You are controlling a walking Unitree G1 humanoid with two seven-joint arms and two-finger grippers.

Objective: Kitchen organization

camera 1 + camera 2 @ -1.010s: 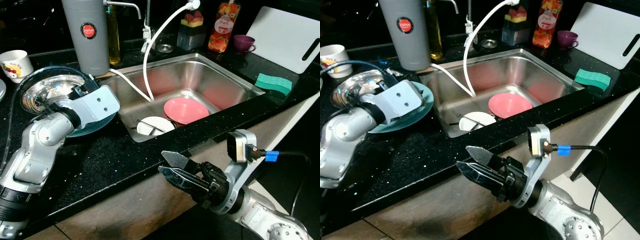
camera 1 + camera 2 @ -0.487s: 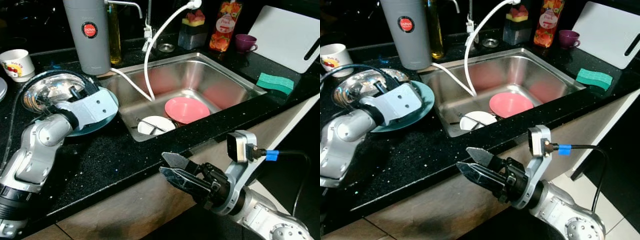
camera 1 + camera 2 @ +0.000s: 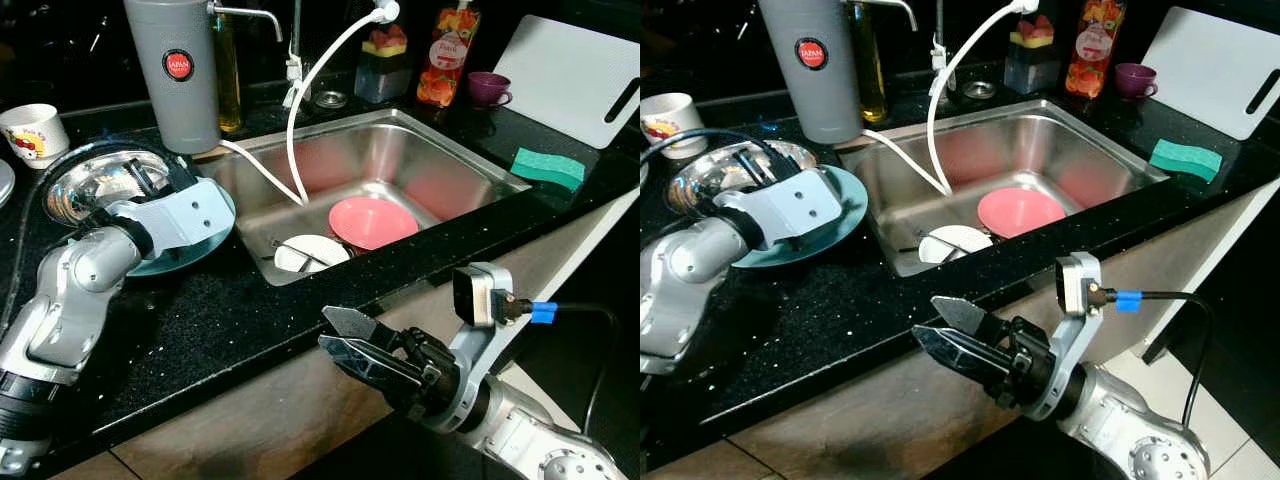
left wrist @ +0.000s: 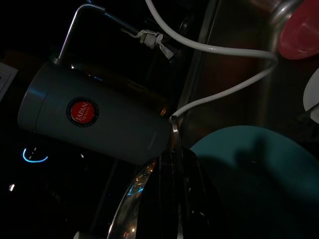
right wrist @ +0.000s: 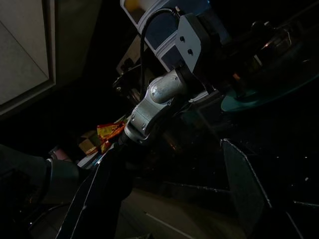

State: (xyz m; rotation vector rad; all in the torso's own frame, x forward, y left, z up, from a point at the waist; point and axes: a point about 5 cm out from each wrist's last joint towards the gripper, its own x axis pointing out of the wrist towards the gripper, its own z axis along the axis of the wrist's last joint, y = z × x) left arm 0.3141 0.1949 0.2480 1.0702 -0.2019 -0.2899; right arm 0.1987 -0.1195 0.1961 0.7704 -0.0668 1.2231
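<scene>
A steel bowl (image 3: 90, 185) sits on the black counter left of the sink, overlapping a teal plate (image 3: 205, 245). My left gripper (image 3: 152, 180) is at the bowl's right rim. In the left wrist view its fingers (image 4: 192, 199) are pressed together with the thin rim (image 4: 173, 134) running between them. A pink plate (image 3: 372, 220) and a white dish (image 3: 310, 250) with a utensil lie in the steel sink (image 3: 460, 150). My right gripper (image 3: 330, 330) hangs open below the counter's front edge, holding nothing.
A tall grey canister (image 3: 175, 70) stands behind the bowl, with a white mug (image 3: 30, 130) at far left. A white hose (image 3: 320, 70) loops into the sink. Behind and right are bottles (image 3: 447, 55), a purple cup (image 3: 487, 87), a green sponge (image 3: 547, 165) and a white cutting board (image 3: 575, 70).
My left wrist has edged slightly back and left at the bowl's rim. The right arm stays where it was.
</scene>
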